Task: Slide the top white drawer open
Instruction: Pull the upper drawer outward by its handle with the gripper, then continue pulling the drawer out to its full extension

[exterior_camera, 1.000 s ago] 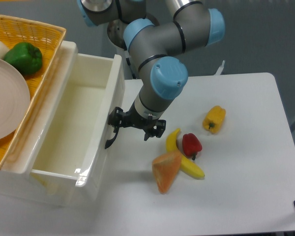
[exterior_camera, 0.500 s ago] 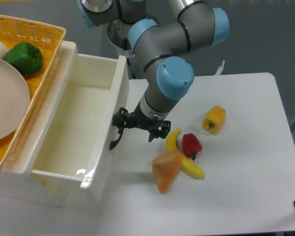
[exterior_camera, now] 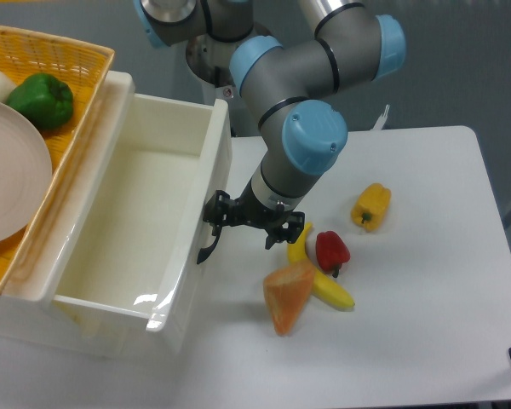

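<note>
The glossy cream-white top drawer (exterior_camera: 128, 230) stands well out of its cabinet at the left edge of the white table (exterior_camera: 426, 281), its inside bare. The black two-finger gripper (exterior_camera: 238, 223) sits at the curved black handle (exterior_camera: 208, 247) on the front panel; whether the jaws clasp it I cannot tell. To finish well, I'd keep the pull level and straight toward the table's right edge, stopping short of the yellow banana (exterior_camera: 317, 271) and red pepper (exterior_camera: 331, 250) nearby.
</note>
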### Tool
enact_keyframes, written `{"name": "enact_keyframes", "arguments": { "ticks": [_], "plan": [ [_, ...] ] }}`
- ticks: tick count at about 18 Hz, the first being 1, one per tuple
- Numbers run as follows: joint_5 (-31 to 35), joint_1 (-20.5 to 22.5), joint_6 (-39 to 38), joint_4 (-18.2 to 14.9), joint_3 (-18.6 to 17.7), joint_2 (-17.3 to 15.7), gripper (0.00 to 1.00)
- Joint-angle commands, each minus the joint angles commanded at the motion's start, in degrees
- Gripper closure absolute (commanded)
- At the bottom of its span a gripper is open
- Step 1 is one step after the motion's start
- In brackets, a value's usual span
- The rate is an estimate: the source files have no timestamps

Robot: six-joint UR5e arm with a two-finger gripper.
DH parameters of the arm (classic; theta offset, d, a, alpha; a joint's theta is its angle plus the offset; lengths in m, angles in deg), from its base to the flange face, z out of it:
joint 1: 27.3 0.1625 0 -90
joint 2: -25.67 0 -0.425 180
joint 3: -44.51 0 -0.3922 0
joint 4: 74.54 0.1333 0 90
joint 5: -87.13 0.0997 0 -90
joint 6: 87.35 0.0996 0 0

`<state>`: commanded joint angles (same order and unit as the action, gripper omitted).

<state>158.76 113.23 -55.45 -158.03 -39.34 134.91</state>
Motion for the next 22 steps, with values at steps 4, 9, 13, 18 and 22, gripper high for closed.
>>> {"name": "enact_keyframes", "arguments": {
  "ticks": [4,9,13,18,22],
  "plan": [
    [0.0,0.1,0.0,0.0,0.1,-0.1,0.0],
    [-0.1,1.0,0.1,0.0,0.6,0.0,0.0],
    [-0.2,1.2,0.1,0.0,1.1,0.2,0.0],
    [-0.1,1.2,0.1,0.1,1.2,0.5,0.0],
    [0.0,1.2,0.1,0.2,1.5,1.2,0.0]
  ]
}}
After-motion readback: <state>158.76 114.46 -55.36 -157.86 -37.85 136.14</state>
